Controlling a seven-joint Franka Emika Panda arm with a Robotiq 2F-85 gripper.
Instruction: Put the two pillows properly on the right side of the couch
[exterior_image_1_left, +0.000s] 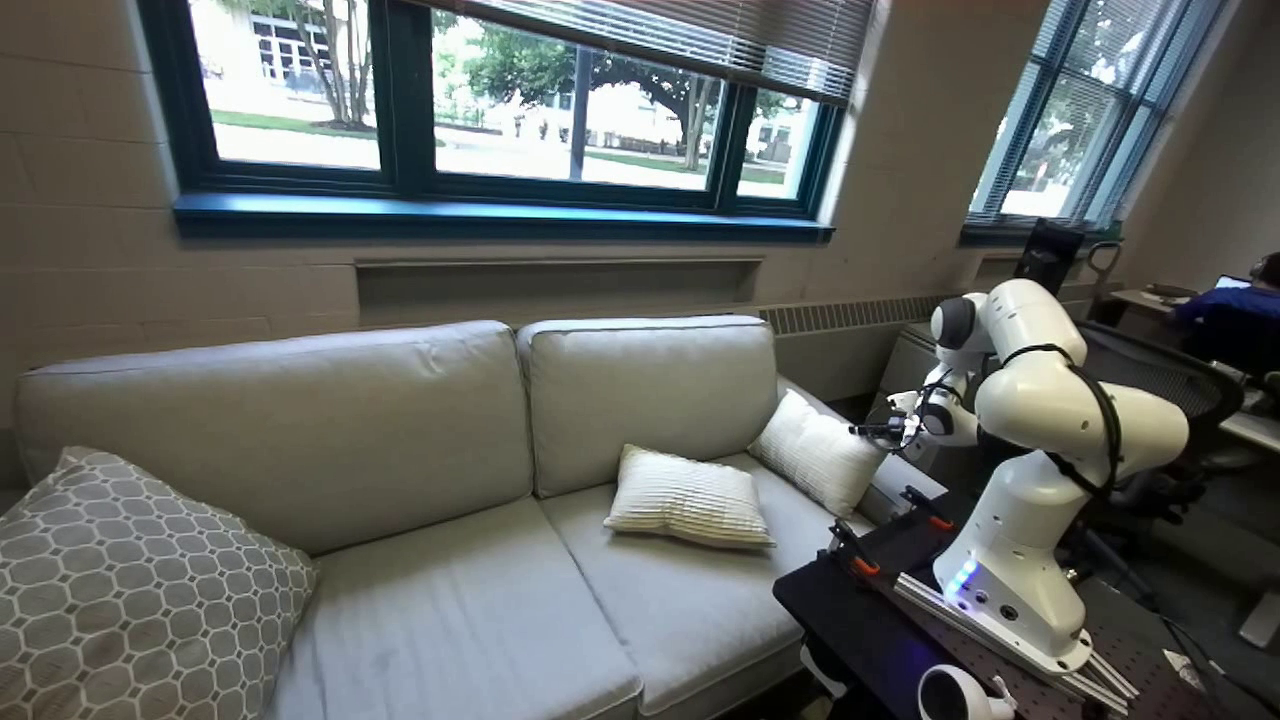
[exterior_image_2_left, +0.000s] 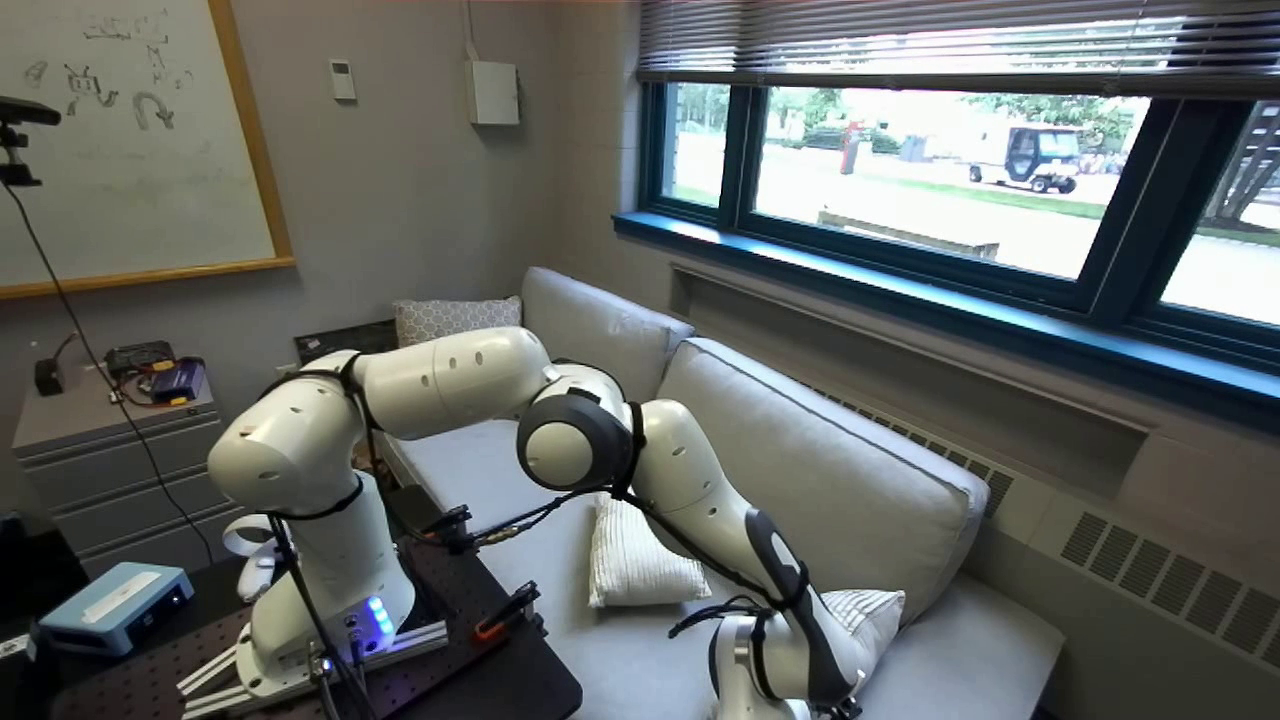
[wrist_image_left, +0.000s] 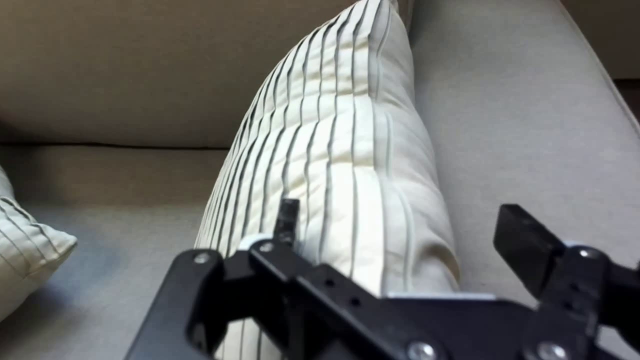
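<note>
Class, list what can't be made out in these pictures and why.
Wrist view: parts of the central pillow, behind the end effector.
Wrist view: most of the second pillow, past the left edge.
An exterior view: part of the central pillow, behind the robot arm.
An exterior view: some of the patterned pillow, past left and bottom edges.
An exterior view: part of the person, past the right edge.

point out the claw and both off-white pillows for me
Claw (wrist_image_left: 401, 227): wrist view, midway between its spread fingertips.
Off-white pillow nearest the claw (wrist_image_left: 325, 150): wrist view, middle of its striped face.
Off-white pillow farther from the claw (exterior_image_1_left: 690, 498): an exterior view, middle of its ribbed face.
</note>
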